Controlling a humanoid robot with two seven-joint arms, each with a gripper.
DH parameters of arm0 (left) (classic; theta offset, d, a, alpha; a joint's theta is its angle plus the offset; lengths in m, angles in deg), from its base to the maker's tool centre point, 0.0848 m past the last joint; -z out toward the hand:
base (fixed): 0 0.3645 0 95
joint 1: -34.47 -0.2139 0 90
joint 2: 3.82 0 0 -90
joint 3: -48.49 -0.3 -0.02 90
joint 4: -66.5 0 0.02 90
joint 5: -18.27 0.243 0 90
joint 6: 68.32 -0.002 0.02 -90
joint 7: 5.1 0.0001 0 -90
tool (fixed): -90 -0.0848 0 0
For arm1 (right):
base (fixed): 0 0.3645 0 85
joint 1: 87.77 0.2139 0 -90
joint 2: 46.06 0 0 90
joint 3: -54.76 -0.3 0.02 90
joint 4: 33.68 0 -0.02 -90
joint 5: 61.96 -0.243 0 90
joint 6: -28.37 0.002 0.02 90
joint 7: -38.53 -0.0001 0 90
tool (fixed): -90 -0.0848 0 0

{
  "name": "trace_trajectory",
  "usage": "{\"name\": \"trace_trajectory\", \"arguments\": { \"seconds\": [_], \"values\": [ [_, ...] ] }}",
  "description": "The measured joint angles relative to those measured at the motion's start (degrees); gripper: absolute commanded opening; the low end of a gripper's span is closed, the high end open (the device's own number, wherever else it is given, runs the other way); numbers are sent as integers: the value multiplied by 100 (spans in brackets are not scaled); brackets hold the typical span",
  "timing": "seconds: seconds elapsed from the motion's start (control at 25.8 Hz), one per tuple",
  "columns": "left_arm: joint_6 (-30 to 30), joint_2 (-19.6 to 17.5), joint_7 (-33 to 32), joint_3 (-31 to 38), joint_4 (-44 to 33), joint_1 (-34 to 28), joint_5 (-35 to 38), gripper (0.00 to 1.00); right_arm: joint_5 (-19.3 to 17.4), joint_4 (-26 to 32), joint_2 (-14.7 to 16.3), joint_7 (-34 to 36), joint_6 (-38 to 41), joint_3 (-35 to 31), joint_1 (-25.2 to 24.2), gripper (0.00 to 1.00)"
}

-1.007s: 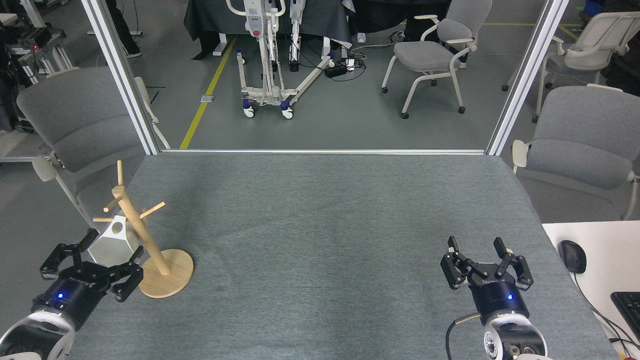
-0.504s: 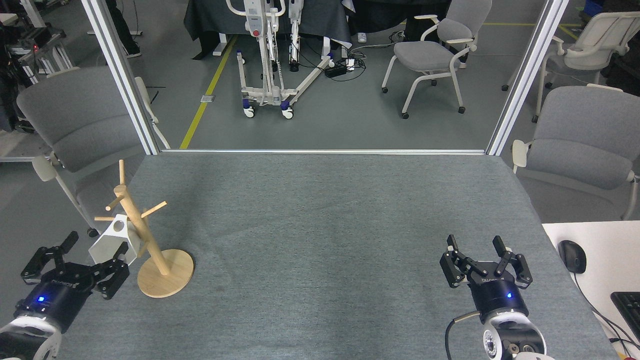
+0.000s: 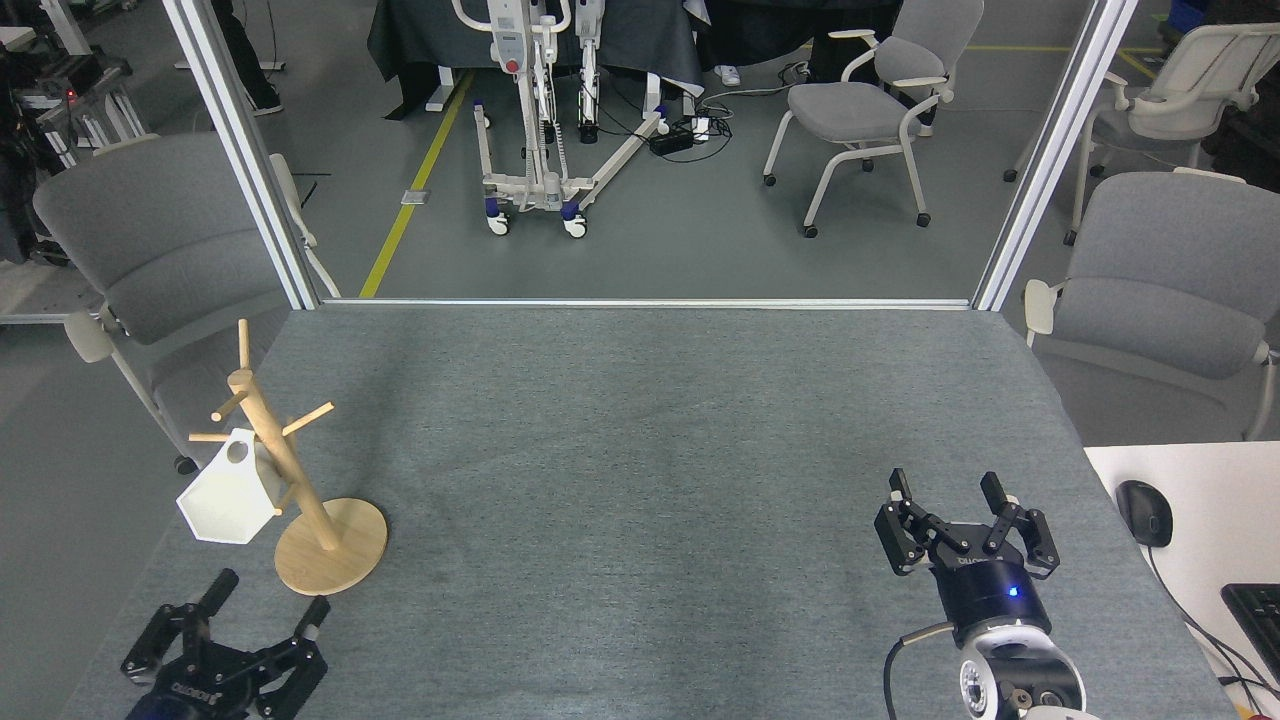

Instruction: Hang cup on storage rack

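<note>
The white faceted cup [image 3: 226, 496] hangs by its pierced handle tab from a low left peg of the wooden storage rack [image 3: 290, 480], which stands on its round base near the table's left edge. My left gripper [image 3: 268, 600] is open at the bottom left, below the cup and apart from it, holding nothing. My right gripper [image 3: 944, 492] stands open over the table at the lower right, empty.
The grey cloth-covered table [image 3: 640, 480] stretches between the two arms. A white desk with a black mouse [image 3: 1144, 512] and a keyboard [image 3: 1256, 612] adjoins at the right. Grey chairs [image 3: 150, 240] stand beyond the left and right table edges.
My left gripper has pulled back toward the bottom edge, away from the cup. The cup stays hanging on the rack peg. The right gripper has barely moved.
</note>
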Motion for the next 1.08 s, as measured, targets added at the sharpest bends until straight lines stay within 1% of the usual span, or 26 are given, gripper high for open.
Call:
{"name": "trace_trajectory", "arguments": {
  "seconds": [0.08, 0.12, 0.19, 0.39, 0.46, 0.54, 0.62, 0.7, 0.89, 1.08],
  "values": [
    [-291, 300, 1, -355, -90, -75, 192, 97, 0, -1, 0, -18, 0, -4, 0, 100],
    [-535, 440, 7, -566, -79, -58, 320, 98, -1, -1, -1, -20, 0, -5, 1, 100],
    [-1113, 623, 11, -1009, 88, 164, 566, 98, -1, -2, -10, -21, -1, -5, -1, 100],
    [-2834, 804, 31, -2018, 1246, 1359, 815, 98, -1, -6, -146, 31, -8, -14, -7, 100],
    [-3374, 867, 25, -2318, 1624, 1773, 844, 98, -1, -7, -207, 33, -10, -24, -8, 100],
    [-3789, 929, 25, -2550, 1825, 2026, 858, 98, -1, -11, -242, 36, -12, -37, -8, 100],
    [-4021, 996, 25, -2752, 1812, 2122, 867, 99, -1, -12, -262, 39, -12, -39, -8, 100],
    [-4186, 1023, 12, -2867, 1627, 2068, 869, 99, -1, -12, -277, 39, -12, -40, -8, 100],
    [-4241, 1052, -14, -2971, 1005, 1674, 844, 99, -1, -20, -287, 41, -12, -25, 5, 100],
    [-4213, 1049, -17, -2983, 745, 1432, 835, 99, -1, -20, -297, 56, -10, -7, 15, 100]
  ]
}}
